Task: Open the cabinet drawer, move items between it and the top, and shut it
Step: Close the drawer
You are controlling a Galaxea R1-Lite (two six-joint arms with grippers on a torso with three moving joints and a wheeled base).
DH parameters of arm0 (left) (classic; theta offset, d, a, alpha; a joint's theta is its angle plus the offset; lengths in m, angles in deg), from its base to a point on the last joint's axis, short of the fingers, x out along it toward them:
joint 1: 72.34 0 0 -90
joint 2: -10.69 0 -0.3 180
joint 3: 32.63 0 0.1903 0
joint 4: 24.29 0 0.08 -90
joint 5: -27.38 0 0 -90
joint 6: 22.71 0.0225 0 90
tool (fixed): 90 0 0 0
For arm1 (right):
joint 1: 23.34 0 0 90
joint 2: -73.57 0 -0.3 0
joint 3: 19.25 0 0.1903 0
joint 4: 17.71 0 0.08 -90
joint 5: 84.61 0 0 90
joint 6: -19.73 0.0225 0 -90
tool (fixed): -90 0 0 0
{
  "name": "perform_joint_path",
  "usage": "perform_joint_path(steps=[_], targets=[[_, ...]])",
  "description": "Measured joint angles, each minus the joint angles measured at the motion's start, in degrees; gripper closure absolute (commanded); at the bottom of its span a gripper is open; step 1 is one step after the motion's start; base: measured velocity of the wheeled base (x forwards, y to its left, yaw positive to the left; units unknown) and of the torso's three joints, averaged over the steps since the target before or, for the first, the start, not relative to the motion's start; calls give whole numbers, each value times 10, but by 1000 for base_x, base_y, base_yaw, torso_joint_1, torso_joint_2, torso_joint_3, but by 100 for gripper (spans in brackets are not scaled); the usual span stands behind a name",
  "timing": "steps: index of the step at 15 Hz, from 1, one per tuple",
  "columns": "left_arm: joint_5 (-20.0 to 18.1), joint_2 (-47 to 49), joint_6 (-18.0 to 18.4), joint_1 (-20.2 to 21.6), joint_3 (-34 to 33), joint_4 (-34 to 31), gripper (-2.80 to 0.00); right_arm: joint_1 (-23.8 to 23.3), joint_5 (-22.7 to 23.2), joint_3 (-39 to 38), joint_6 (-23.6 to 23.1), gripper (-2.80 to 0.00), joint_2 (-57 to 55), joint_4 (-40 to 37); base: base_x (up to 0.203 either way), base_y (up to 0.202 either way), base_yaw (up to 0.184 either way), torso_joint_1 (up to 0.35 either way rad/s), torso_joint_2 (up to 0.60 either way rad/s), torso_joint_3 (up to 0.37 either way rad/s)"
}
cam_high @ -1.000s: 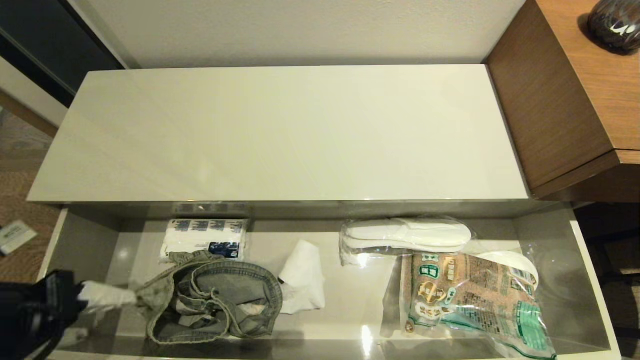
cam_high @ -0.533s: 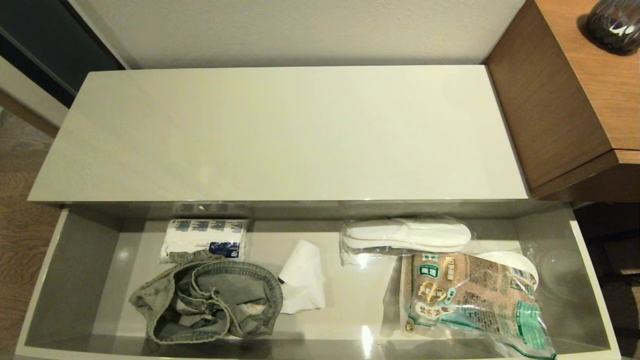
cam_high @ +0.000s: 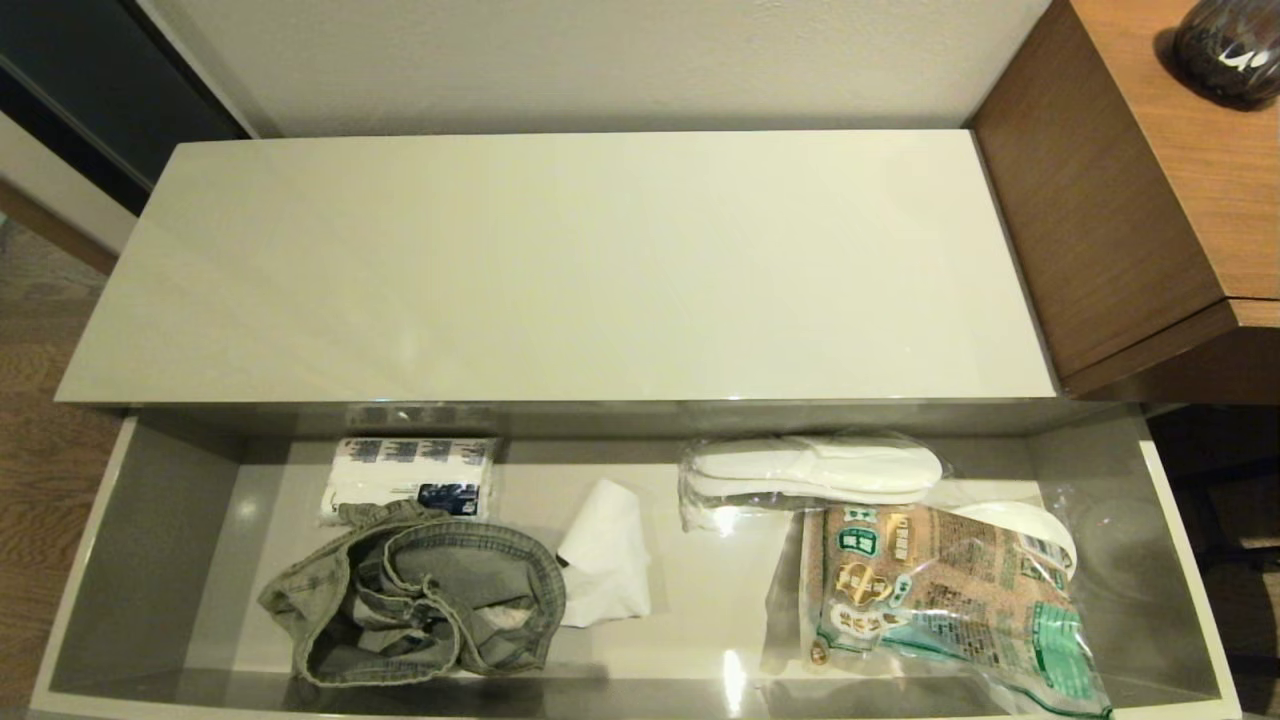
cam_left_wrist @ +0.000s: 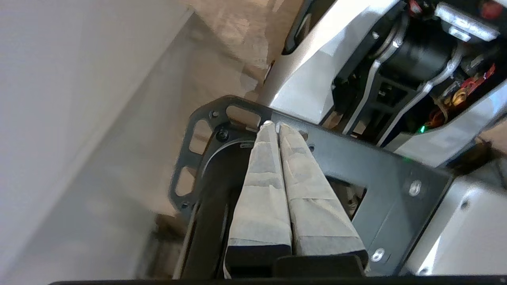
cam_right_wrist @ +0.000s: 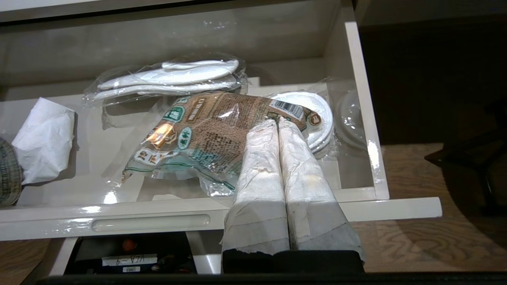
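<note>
Drawer [cam_high: 1180, 560] open; denim garment [cam_high: 420, 600] lies at its left end, nearer the left claw [cam_left_wrist: 273, 126], both claws pressed together, right claw [cam_right_wrist: 276, 122] in front of the drawer.

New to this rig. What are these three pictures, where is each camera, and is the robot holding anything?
It is a two-armed robot with a camera on its head and one on each wrist.

The head view looks down on a low cabinet: its cream top is bare, and the cabinet drawer is pulled open. Inside lie a denim garment, a white paper roll, a blue-and-white printed pack, bagged white slippers and a green-and-brown packet. No arm shows there.

The left wrist view shows the left gripper, jaws together, empty, by the robot's own body. The right wrist view shows the right gripper, jaws together, empty, in front of the drawer.
</note>
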Motion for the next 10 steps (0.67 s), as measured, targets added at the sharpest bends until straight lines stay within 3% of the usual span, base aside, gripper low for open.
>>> perform_joint_path(steps=[5, 10], targets=[[1, 134, -42, 22, 9, 94, 0, 0, 0, 0, 0, 0, 0, 0, 0, 0, 0, 0, 0, 0], [12, 251, -145, 24, 49, 77, 0, 0, 0, 0, 0, 0, 0, -1, 0, 0, 0, 0, 0, 0]])
